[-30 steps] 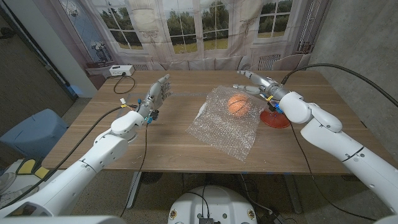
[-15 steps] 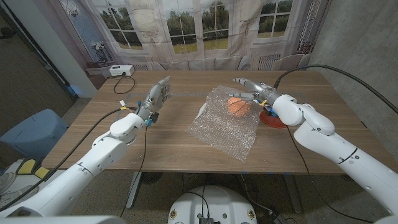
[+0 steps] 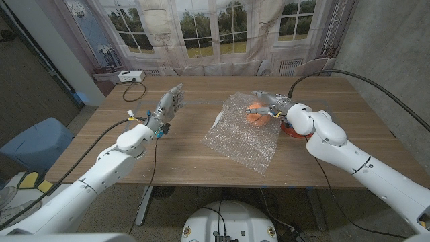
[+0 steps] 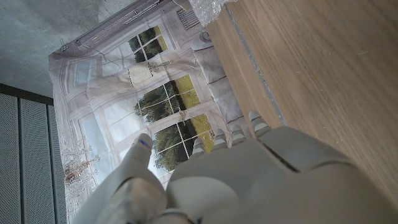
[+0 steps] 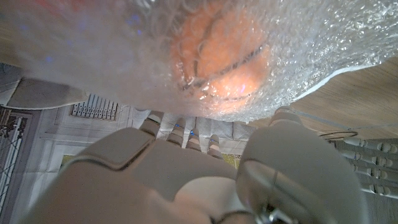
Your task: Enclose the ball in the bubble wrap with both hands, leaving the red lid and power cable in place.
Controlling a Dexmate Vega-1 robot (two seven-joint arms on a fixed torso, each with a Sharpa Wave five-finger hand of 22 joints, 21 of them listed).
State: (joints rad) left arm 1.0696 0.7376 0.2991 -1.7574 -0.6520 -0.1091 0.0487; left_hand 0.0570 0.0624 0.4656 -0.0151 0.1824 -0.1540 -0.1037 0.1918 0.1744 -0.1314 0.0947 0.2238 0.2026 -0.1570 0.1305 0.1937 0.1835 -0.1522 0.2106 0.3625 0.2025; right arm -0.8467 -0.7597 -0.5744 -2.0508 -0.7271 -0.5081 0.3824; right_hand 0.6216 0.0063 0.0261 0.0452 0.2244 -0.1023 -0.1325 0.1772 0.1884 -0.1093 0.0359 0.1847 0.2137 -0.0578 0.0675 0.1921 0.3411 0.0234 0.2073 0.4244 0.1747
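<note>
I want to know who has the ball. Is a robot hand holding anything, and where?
Nothing is clearly held. The right robot hand reaches over the ball under the bubble wrap, but a grip cannot be told. The left robot hand holds nothing.

No legible text, labels or numbers anywhere. Ball [image 3: 255,114] carries only dark seam lines. Nothing else is readable.

Right hand [image 5: 186,180] fingers reach up to bubble wrap [image 5: 323,43]; orange ball [image 5: 217,56] seen through wrap, close ahead.
</note>
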